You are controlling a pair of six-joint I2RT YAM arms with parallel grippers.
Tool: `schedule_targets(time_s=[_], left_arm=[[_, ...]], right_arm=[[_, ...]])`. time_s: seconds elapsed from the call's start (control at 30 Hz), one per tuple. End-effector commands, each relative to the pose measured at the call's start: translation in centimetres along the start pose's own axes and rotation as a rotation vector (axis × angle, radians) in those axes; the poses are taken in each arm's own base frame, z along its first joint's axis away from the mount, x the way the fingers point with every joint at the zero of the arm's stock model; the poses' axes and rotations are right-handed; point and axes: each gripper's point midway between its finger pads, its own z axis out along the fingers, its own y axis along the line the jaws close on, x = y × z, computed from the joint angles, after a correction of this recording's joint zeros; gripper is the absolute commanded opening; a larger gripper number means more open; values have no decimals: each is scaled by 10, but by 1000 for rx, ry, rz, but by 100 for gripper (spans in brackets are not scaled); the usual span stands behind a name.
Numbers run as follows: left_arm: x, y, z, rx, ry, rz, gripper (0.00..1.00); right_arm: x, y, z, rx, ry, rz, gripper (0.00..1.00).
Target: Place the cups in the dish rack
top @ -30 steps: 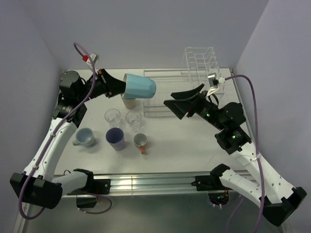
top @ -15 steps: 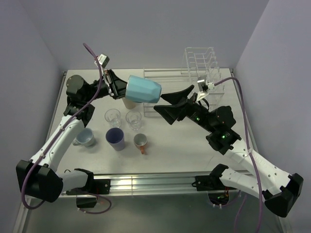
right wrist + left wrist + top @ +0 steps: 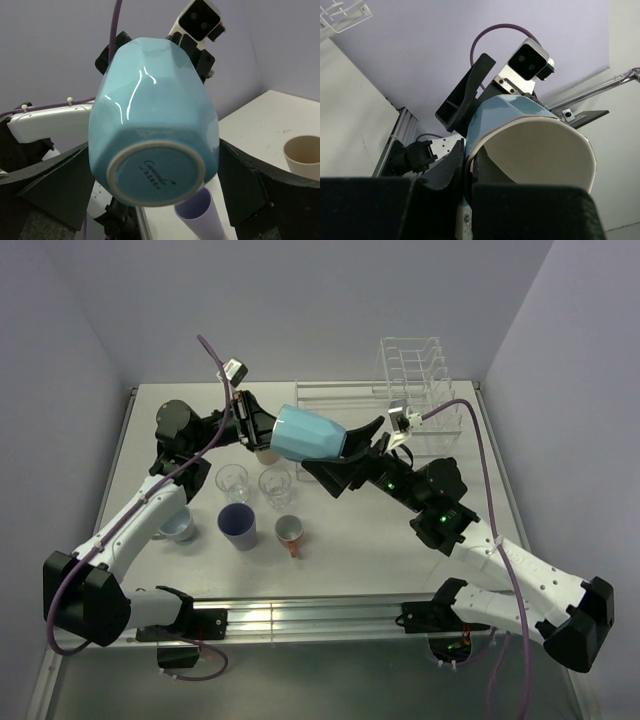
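logging from the dish rack (image 3: 412, 368) down: clear bars, a tall divider section and a low flat section, no cup seen in it yet. left arm (image 3: 140, 515) has swung toward the rack over the last second, and right arm (image 3: 500, 565) has pulled back from the rack to meet it. the two now converge just in front of the rack's low section. light blue cup (image 3: 310, 433) is in the air on its side, base pointing rackward, nearer the rack than a second ago. left gripper (image 3: 262, 427) is clenched on the cup's rim, one finger inside the mouth and one outside (left wrist view). right gripper (image 3: 343, 447) is spread wide, a finger either side of the cup's base, not touching as far as the right wrist view shows; a second ago it stood well apart from the cup. reading: a handover is set up, and the right jaws should close before the left lets go, else the cup drops. resting on the side away from the rack: tan cup (image 3: 262, 453), largely hidden under the blue one, purple cup (image 3: 237, 525), grey-blue mug (image 3: 180, 528), clear glasses (image 3: 232, 480), orange-handled mug (image 3: 289, 530). none of these is racked, so the task is early.
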Motion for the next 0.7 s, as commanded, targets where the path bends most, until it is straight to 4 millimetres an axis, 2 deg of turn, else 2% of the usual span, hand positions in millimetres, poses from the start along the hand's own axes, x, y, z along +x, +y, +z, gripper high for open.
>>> schedule_targets(time_s=[0.0,0.3,0.47,0.67], left_arm=[[-2,-29,4,83,-13,86,0],[6,-13,6,64,-5,62,0],[8,-12,8,68,-2,56,0],[7,-12,11,69,0,53,0]], right_arm=[[-28,19,5,-45,-97,-45,100],[-44,29,-2,-58,-154,-42,100],[-47,32,-3,-63,-158,-47,100],[-44,34,2,-73,-132,-35,93]])
